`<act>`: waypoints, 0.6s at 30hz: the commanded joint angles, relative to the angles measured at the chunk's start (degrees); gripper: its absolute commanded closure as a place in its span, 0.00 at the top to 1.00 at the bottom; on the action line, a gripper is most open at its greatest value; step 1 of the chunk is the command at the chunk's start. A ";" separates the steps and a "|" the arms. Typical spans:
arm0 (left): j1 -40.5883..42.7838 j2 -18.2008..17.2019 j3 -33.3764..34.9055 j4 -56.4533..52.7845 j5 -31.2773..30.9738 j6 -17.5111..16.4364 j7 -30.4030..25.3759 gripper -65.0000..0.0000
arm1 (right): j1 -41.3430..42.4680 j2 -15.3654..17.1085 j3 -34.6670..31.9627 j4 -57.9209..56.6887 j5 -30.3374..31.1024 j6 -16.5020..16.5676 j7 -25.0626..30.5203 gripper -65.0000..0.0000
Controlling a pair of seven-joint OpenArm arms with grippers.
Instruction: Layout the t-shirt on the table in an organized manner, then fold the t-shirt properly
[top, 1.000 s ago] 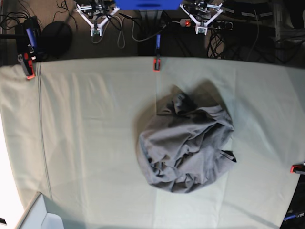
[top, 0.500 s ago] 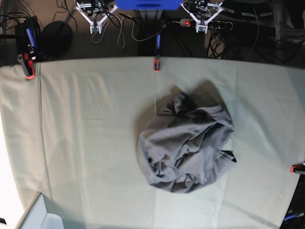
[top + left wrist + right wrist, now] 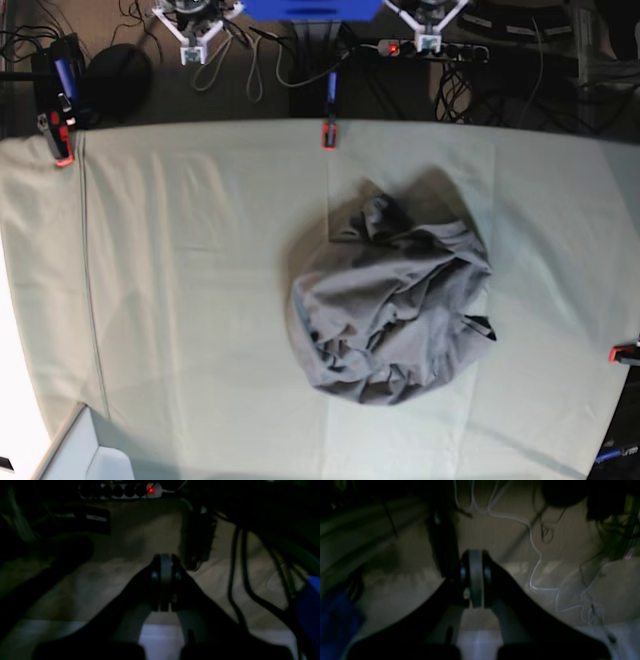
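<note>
- T-shirt [image 3: 390, 305]: crumpled heap, right of centre on the worktop [image 3: 180, 300], nearer its far edge.
- Left tool [image 3: 165, 580]: clenched, grasping nothing, beyond the far edge.
- Right tool [image 3: 475, 577]: clenched, grasping nothing, beyond the far edge.

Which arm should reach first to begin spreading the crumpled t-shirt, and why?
Probably the left: the t-shirt lies bunched right of the table's centre in the base view, the left arm's side. Both end effectors, left and right, sit shut beyond the far edge.
</note>
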 commanded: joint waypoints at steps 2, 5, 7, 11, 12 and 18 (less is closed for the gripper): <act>7.16 -2.38 0.01 11.01 -3.53 0.58 -0.05 0.00 | -5.16 0.24 -0.06 8.89 0.14 0.69 0.16 0.00; 16.21 -5.02 0.01 28.33 -7.40 0.58 -0.05 0.00 | -10.88 0.24 0.12 19.36 0.14 0.69 0.07 0.00; 21.40 -6.60 -0.16 39.76 -9.33 0.58 0.04 0.00 | -13.87 0.32 0.12 25.86 0.14 0.69 -0.11 0.00; 26.94 -9.94 -0.34 57.96 -13.72 0.84 0.04 0.00 | -18.53 1.20 0.03 39.22 0.14 0.69 -5.38 0.00; 27.29 -10.55 -0.34 60.68 -15.40 0.76 0.04 0.00 | -19.40 1.20 0.30 42.56 0.14 0.69 -7.23 0.00; 21.84 -11.52 -0.34 67.54 -25.94 1.11 0.56 0.04 | -21.87 2.08 0.65 60.06 0.14 0.69 -15.93 0.00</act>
